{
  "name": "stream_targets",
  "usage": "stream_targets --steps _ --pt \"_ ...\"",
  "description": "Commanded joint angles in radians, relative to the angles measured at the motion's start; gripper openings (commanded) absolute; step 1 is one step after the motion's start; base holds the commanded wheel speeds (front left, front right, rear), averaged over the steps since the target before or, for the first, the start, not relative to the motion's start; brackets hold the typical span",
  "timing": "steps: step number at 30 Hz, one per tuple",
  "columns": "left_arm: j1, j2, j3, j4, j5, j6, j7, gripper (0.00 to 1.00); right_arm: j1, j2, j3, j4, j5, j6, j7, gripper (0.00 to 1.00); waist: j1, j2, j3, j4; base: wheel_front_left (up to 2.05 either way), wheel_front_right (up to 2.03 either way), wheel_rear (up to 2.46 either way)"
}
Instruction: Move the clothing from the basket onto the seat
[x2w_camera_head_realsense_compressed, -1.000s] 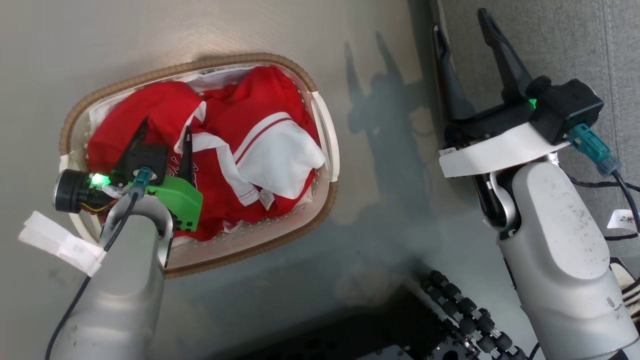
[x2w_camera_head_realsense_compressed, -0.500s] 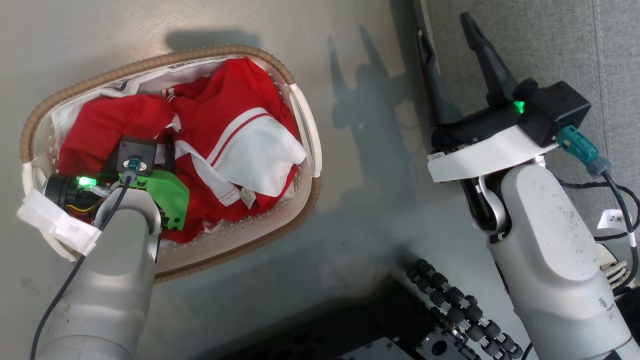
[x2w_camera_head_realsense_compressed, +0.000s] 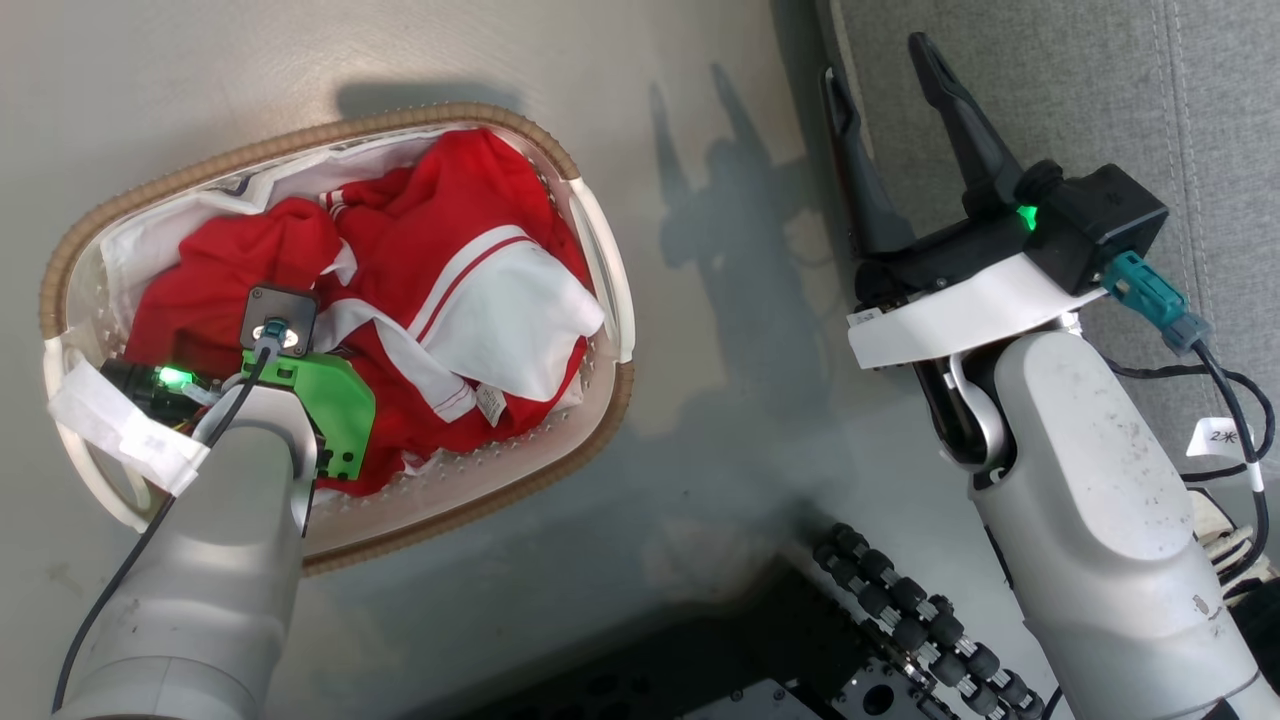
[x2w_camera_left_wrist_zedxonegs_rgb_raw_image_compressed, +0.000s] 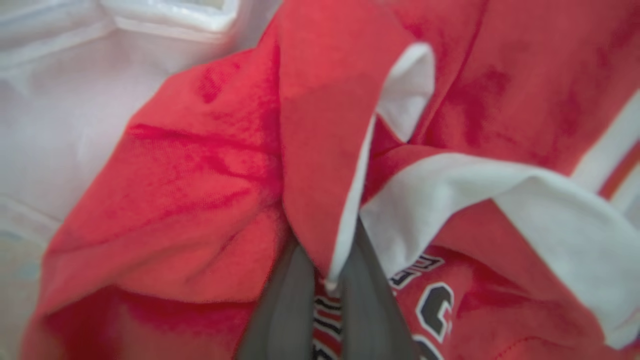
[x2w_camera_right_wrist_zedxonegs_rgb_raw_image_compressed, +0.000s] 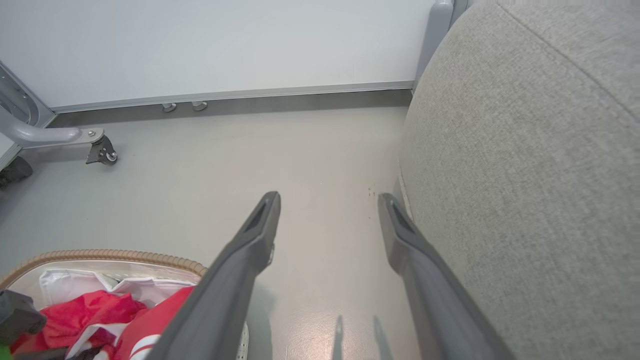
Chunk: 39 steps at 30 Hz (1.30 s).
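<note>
The clothing (x2w_camera_head_realsense_compressed: 440, 250), red with white trim and panels, lies heaped in the oval cream basket (x2w_camera_head_realsense_compressed: 300, 135) with a brown rim, on the floor at the left. My left gripper (x2w_camera_left_wrist_zedxonegs_rgb_raw_image_compressed: 327, 240) reaches down into the heap, shut on a red fold with a white edge; dark lettering shows just beside its fingers (x2w_camera_left_wrist_zedxonegs_rgb_raw_image_compressed: 285, 305). In the head view its wrist covers the fingers. My right gripper (x2w_camera_head_realsense_compressed: 878, 60) hangs open and holds nothing, above the floor beside the edge of the grey seat (x2w_camera_head_realsense_compressed: 1050, 90). The right wrist view shows the same gripper (x2w_camera_right_wrist_zedxonegs_rgb_raw_image_compressed: 327, 200) next to the seat (x2w_camera_right_wrist_zedxonegs_rgb_raw_image_compressed: 525, 150).
A white sheet (x2w_camera_head_realsense_compressed: 150, 240) lines the basket under the clothing. My black base with a cable chain (x2w_camera_head_realsense_compressed: 900, 620) sits at the bottom. A grey metal leg with a caster (x2w_camera_right_wrist_zedxonegs_rgb_raw_image_compressed: 100, 150) stands by the far wall. Bare floor (x2w_camera_head_realsense_compressed: 700, 400) separates basket and seat.
My left gripper went down into the clothing and shut on a fold of it. The head camera shifted a little. The right gripper stayed open in place.
</note>
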Motion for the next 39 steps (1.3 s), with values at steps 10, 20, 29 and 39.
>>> stream_targets --steps 10,20,29,39 --pt "0.046 -0.034 -0.030 -0.016 -0.007 -0.011 -0.033 0.00 0.031 -0.003 0.006 0.027 0.007 0.000 -0.004 1.00 0.0000 0.0000 -0.120 0.022 0.00 0.00 0.00" --pt "0.240 -0.052 -0.040 -0.317 -0.050 -0.007 -0.035 0.00 0.126 -0.003 0.004 0.071 -0.016 0.000 -0.003 1.00 0.0000 0.0000 -0.334 0.097 0.00 0.00 0.00" --pt "0.401 -0.057 -0.036 -0.519 -0.074 -0.022 -0.035 0.00 0.216 -0.004 -0.015 0.103 -0.029 0.000 -0.003 1.00 0.0000 0.0000 -0.498 0.172 0.00 0.00 0.00" --pt "0.497 -0.076 -0.010 -0.716 -0.107 -0.042 -0.035 0.00 0.304 -0.013 -0.042 0.132 -0.035 0.000 -0.003 1.00 0.0000 0.0000 -0.629 0.234 0.00 0.00 0.00"
